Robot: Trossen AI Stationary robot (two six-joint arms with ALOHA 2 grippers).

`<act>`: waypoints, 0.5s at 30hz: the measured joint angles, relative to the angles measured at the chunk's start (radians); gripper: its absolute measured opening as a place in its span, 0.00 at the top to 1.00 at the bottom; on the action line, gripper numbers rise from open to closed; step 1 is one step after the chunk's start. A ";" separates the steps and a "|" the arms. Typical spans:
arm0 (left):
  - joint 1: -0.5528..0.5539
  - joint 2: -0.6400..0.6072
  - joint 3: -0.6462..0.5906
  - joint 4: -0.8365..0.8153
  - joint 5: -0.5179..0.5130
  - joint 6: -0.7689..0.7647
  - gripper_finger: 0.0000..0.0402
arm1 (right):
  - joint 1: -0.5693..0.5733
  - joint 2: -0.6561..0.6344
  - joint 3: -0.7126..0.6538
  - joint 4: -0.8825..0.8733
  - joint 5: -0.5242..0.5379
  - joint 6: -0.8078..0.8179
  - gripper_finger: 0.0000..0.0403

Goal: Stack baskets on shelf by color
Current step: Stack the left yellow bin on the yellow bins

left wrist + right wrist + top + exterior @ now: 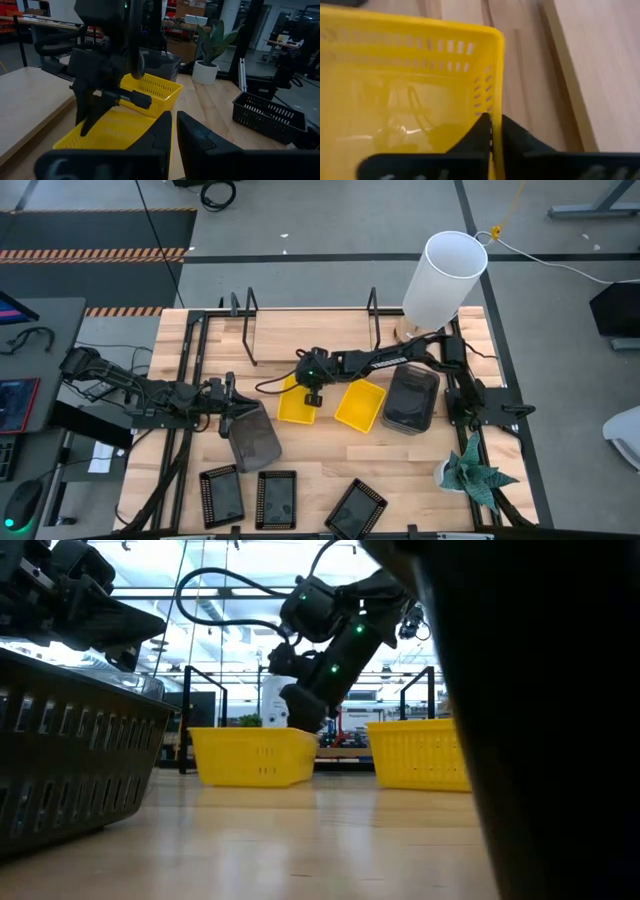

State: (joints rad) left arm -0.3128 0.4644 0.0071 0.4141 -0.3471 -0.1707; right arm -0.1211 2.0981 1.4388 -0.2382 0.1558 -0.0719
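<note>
Early days I'd say: left gripper point(232, 406) is shut and empty above the solid dark grey plastic basket point(253, 437), with three black mesh-walled baskets point(277, 499) near the table's front edge. Right gripper point(311, 393) pinches the bright yellow plastic basket point(297, 404)'s wall; light wooden shelf point(310, 337) looks bare.

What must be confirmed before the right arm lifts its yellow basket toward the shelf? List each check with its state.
1. Right gripper clamped on the wall of the yellow basket: ok, the wall sits between its shut fingers.
2. Second yellow basket apart from the gripped one: ok, a gap shows in the high view.
3. Shelf free to receive a basket: ok, no basket shows on its board.
4. Left gripper out of the right arm's way: ok, it sits off to the left at a dark grey basket.
5. Left gripper's hold on that dark grey basket: none, its shut fingers are empty.
</note>
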 joint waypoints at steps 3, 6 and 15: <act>0.000 0.000 0.000 0.000 0.000 0.000 0.93 | 0.000 -0.014 0.000 -0.016 0.000 0.008 0.96; 0.000 0.000 0.000 0.000 0.000 0.000 0.92 | -0.001 -0.053 0.000 -0.044 0.004 0.027 0.96; 0.000 0.000 0.000 0.001 0.000 0.000 0.90 | -0.005 -0.244 0.000 -0.230 0.058 0.061 0.98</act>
State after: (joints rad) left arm -0.3129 0.4644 0.0067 0.4148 -0.3470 -0.1707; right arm -0.1260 1.8542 1.4384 -0.4682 0.2140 -0.0110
